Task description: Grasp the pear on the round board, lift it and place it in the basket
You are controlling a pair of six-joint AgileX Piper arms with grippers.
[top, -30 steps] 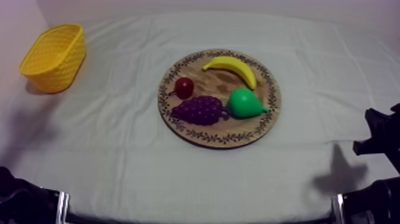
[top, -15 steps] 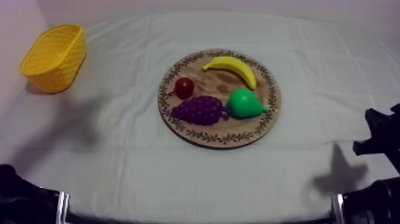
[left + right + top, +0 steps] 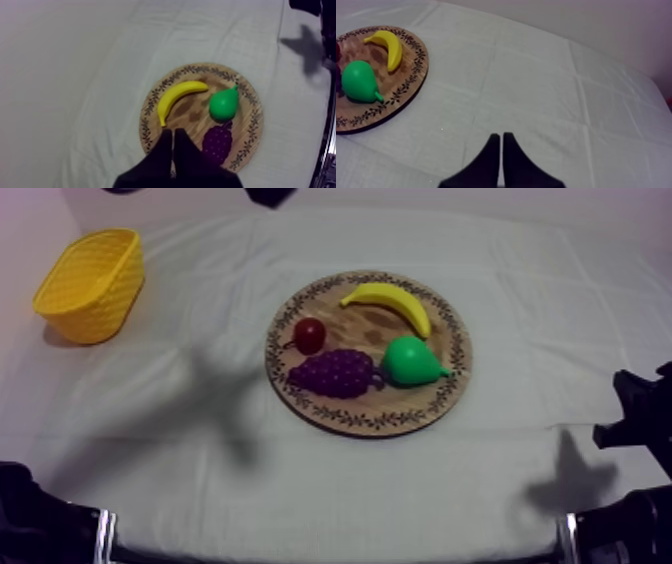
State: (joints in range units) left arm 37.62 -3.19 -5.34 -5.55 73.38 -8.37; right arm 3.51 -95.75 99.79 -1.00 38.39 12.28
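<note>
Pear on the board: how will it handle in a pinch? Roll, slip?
The pear looks smooth and rounded, so it will probably slip unless pinched across its widest part. Lying on its side on the wooden board, it may roll if nudged, though the grapes beside it could stop it. Its uniform plastic look suggests light and stiff.

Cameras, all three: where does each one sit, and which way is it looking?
Top view: above the table, slanting down on the wooden board and yellow basket; the right arm's black parts show.
Left wrist view: on the left arm, looking down at the board; the left hand, shut, hangs over it.
Right wrist view: on the right arm, low over the table beside the board; the right hand, shut, shows.
All three share the pear and banana on the board.
</note>
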